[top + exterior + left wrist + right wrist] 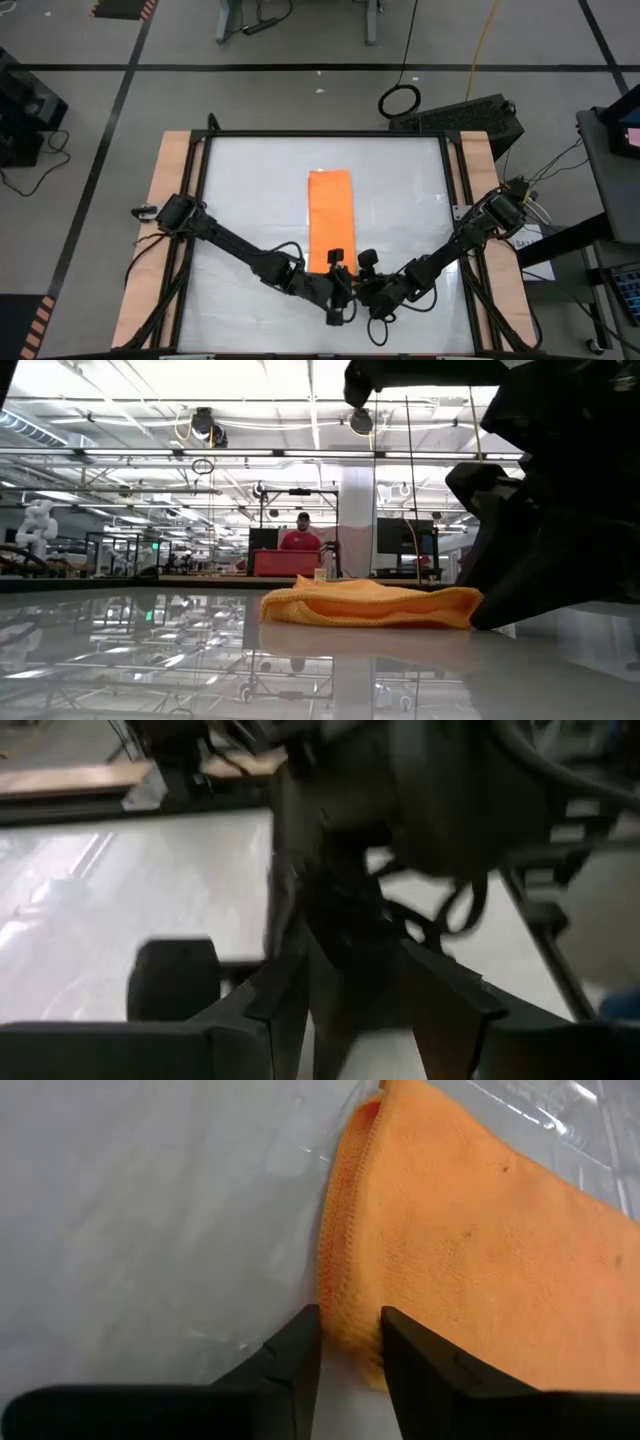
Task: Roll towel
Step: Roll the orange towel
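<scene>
Two grippers meeting at the towel's [330, 218] near end, close to the bench's [250, 180] near edge. Right gripper [350, 1355] fingers pinching its stitched corner; left gripper [338, 283] fingers part open.

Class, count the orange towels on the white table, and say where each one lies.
1. The towel lies as a long folded strip mid-table, its near end between both end effectors. None seems hidden.
</scene>
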You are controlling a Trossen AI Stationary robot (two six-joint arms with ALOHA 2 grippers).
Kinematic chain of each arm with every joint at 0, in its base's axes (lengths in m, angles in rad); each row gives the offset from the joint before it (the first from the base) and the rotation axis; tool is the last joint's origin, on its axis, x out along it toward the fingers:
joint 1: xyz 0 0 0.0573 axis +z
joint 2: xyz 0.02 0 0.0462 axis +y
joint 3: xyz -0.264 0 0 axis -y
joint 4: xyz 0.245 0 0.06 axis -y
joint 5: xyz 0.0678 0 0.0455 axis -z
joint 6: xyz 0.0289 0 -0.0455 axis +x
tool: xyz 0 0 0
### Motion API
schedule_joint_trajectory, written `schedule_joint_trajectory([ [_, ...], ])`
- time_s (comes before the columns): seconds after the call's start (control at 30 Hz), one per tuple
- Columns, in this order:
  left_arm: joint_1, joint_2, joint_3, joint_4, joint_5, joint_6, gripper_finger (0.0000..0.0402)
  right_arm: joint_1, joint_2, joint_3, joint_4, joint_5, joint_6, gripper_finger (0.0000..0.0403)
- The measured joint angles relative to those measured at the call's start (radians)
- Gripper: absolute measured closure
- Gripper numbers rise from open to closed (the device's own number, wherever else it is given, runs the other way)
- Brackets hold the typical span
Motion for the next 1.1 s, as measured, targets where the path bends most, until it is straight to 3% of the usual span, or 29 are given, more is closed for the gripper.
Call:
schedule_joint_trajectory([
  [0.17, 0.012, 0.0, -0.046, 0.064, 0.0, -0.022, 0.0244, 0.0, 0.0, -0.001, 0.0, -0.004, 0.01, 0.033],
  [0.37, -0.013, -0.014, -0.124, 0.061, -0.012, -0.073, 0.0244, -0.001, 0.001, -0.001, 0.001, -0.039, 0.098, 0.0395],
  [0.5, -0.053, 0.005, -0.19, 0.01, 0.002, -0.109, 0.0244, -0.001, 0.0, -0.001, 0.002, -0.043, 0.195, 0.0394],
  [0.67, -0.082, -0.009, -0.264, 0.072, -0.022, -0.218, 0.0244, -0.002, 0.0, -0.002, 0.015, -0.049, 0.287, 0.0399],
  [0.83, -0.115, -0.009, -0.289, 0.094, -0.103, -0.238, 0.0244, -0.003, -0.019, -0.003, 0.015, -0.082, 0.307, 0.0401],
  [1.1, -0.119, -0.01, -0.323, 0.006, -0.112, -0.234, 0.0244, -0.007, -0.093, -0.003, 0.0, -0.087, 0.316, 0.0402],
])
